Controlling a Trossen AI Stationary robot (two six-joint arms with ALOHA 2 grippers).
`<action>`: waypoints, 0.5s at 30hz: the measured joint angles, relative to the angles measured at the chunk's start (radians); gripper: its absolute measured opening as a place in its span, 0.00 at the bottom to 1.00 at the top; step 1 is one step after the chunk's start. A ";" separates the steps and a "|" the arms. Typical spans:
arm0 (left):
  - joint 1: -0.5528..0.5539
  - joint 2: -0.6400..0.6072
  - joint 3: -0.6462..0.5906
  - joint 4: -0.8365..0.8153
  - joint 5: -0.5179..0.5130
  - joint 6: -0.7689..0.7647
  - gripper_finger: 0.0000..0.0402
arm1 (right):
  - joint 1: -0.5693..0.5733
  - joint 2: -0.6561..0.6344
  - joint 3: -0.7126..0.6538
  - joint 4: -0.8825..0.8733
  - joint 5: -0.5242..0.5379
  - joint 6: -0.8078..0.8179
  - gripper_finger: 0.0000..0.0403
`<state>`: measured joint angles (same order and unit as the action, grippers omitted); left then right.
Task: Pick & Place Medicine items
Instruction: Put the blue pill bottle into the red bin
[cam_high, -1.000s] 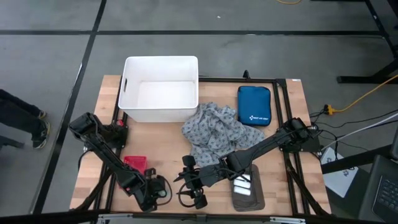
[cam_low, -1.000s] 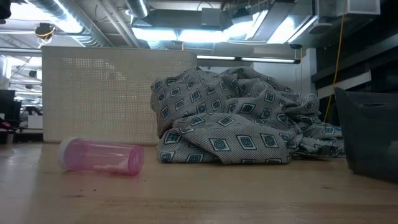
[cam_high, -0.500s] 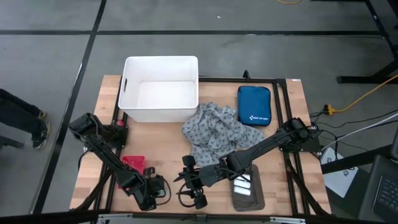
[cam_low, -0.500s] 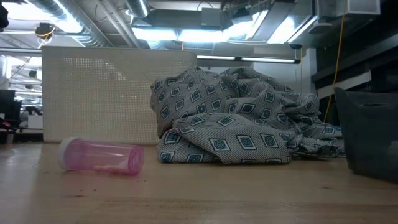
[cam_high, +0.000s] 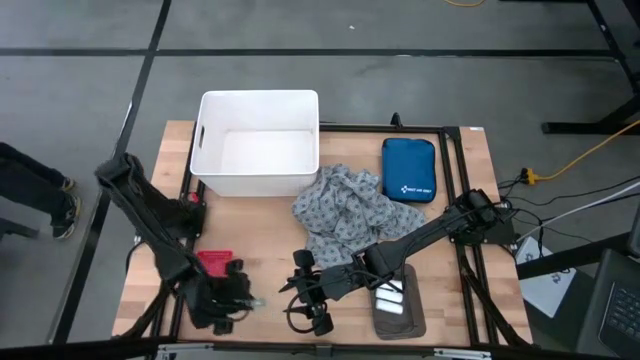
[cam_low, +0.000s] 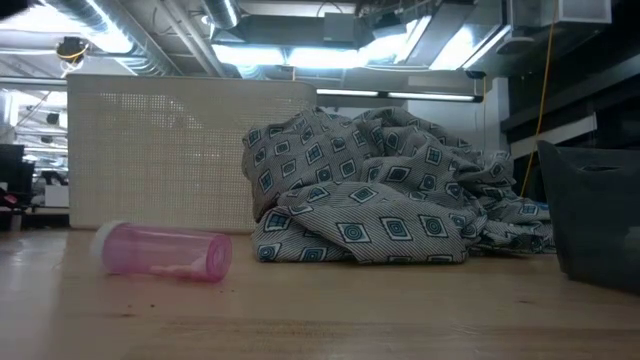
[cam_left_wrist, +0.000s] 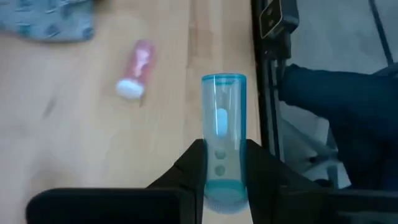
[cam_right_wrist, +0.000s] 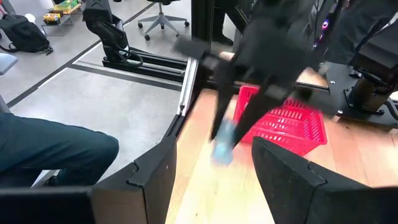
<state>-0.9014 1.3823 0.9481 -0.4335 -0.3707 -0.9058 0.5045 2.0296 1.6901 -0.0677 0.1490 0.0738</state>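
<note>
Cloth (cam_high: 345, 208) lies between bin (cam_high: 259, 142) and pouch (cam_high: 409, 169) (basket (cam_high: 215, 263) near the table's (cam_high: 270, 235) left front)

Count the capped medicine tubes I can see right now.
2. A teal tube sits between the fingers of the left end effector near the table's front-left edge; a pink tube lies loose on the table. Others may be hidden under the grey cloth.

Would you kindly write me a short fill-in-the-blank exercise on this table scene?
1. The left hand grips a clear teal plastic tube between its ____.
2. The pink tube with a white cap lies on its ____ on the wooden table.
3. The crumpled grey patterned cloth lies between the white plastic bin and the ____ zipped pouch.

Missing words: fingers; side; blue
</note>
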 joint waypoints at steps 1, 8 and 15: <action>-0.010 -0.030 0.000 -0.055 -0.004 -0.025 0.17 | 0.000 0.000 0.000 0.000 0.000 0.000 0.52; -0.094 -0.153 0.000 -0.408 0.035 -0.297 0.17 | 0.000 0.000 0.000 0.000 0.000 0.000 0.52; -0.164 -0.136 -0.060 -0.555 0.146 -0.577 0.17 | 0.000 0.000 0.000 0.000 -0.001 0.000 0.52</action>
<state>-1.0652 1.2467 0.8884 -0.9888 -0.2245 -1.4830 0.5045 2.0296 1.6901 -0.0681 0.1482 0.0736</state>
